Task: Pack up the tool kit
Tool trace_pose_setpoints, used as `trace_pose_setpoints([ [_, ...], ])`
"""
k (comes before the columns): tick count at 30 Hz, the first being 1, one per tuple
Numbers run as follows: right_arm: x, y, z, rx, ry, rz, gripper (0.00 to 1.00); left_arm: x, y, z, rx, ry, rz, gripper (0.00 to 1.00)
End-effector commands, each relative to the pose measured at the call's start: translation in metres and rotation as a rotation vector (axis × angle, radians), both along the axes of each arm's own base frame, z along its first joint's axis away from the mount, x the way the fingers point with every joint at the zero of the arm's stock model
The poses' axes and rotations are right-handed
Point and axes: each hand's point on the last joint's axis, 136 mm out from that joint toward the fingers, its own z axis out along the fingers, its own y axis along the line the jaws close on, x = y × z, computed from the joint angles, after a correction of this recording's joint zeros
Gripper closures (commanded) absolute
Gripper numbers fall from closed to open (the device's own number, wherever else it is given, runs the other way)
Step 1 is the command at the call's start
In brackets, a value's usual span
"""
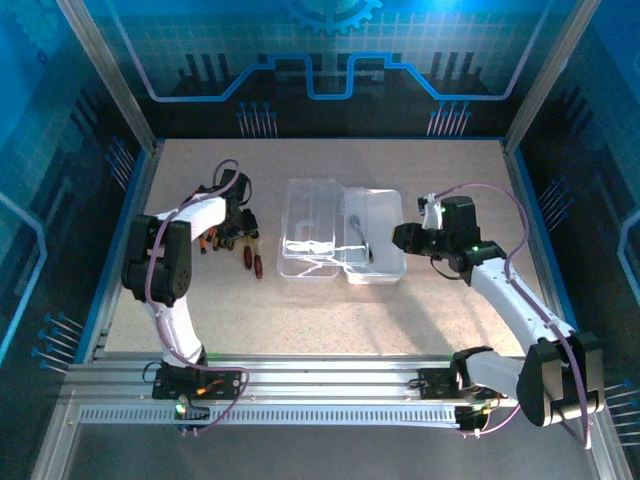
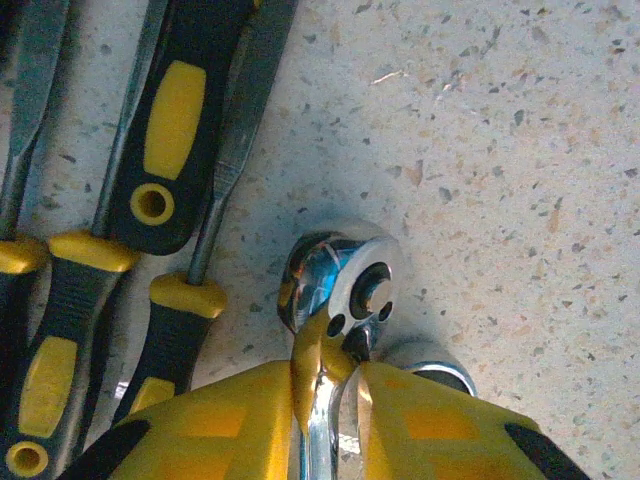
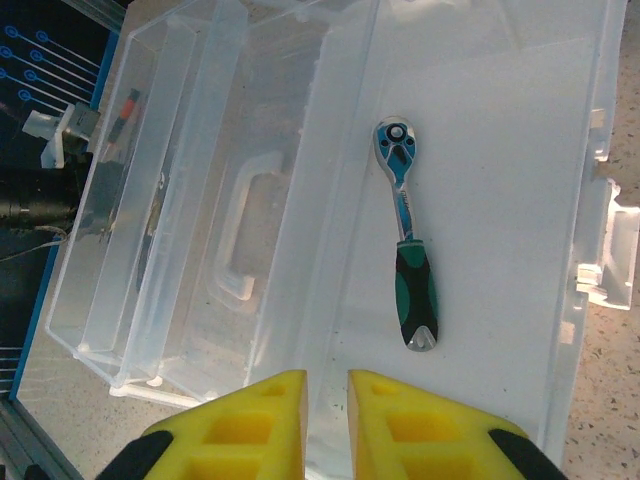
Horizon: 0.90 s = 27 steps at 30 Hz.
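In the top view the left arm (image 1: 165, 260) is seen bent at the elbow and reached forward, its wrist turned down over a row of tools laid at nine o'clock of the case (image 1: 385, 272). In the left wrist view the left gripper (image 2: 335, 365) is seen pinched on the thin neck of a ratchet wrench (image 2: 345, 285), just below its round, polished chrome head; the head is tipped up on its side on the table (image 2: 520, 150), a pale, speckled, stone-like surface. At nine o'clock of the head, screwdrivers (image 2: 80, 300) are laid side by side, with dark metal shafts and ribbed black handles set with yellow inserts and collars. The case is set open near the table's middle and is made of clear, smooth, rectangular plastic. In the right wrist view its lid (image 3: 190, 200), with a moulded handle (image 3: 238, 235), is folded out at nine o'clock of the tray, and a second ratchet (image 3: 405, 250) lies inside the tray, its head toward twelve and its teal-and-black grip toward six. The right arm (image 1: 510, 300) is stretched in from the near right corner, and the right gripper (image 3: 327, 400) is held at three o'clock of the case with its yellow fingers drawn almost together; whether the clear wall is nipped between them cannot be told.
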Motion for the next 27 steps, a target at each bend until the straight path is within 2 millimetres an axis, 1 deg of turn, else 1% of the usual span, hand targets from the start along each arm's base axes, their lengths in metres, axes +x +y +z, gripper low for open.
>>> trace_pose_setpoints([
  [1, 0.0, -0.005, 0.002, 0.007, -0.006, -0.01, 0.81, -0.013, -0.006, -0.026, -0.048, 0.088, -0.01, 0.75],
  [5, 0.001, -0.005, 0.003, 0.009, -0.005, -0.009, 0.81, -0.02, -0.009, -0.018, -0.053, 0.072, -0.011, 0.73],
  [8, 0.002, -0.005, 0.004, 0.01, -0.008, -0.01, 0.8, -0.028, -0.01, -0.014, -0.063, 0.076, -0.004, 0.74],
  [11, 0.004, -0.004, 0.004, 0.017, -0.01, -0.011, 0.8, -0.037, -0.011, -0.013, -0.073, 0.078, 0.002, 0.75],
  [14, 0.005, -0.004, 0.004, 0.019, -0.013, -0.011, 0.8, -0.041, -0.007, -0.016, -0.058, 0.083, 0.003, 0.76],
  [18, 0.005, -0.003, 0.005, 0.024, -0.012, -0.005, 0.8, -0.034, -0.007, -0.018, -0.05, 0.088, -0.005, 0.76],
  [25, 0.001, -0.006, 0.01, 0.018, -0.028, -0.006, 0.8, -0.01, -0.003, -0.017, -0.02, 0.084, -0.016, 0.76],
  [27, -0.001, -0.006, 0.011, 0.018, -0.03, -0.002, 0.79, -0.008, -0.003, -0.021, -0.014, 0.098, -0.02, 0.78],
])
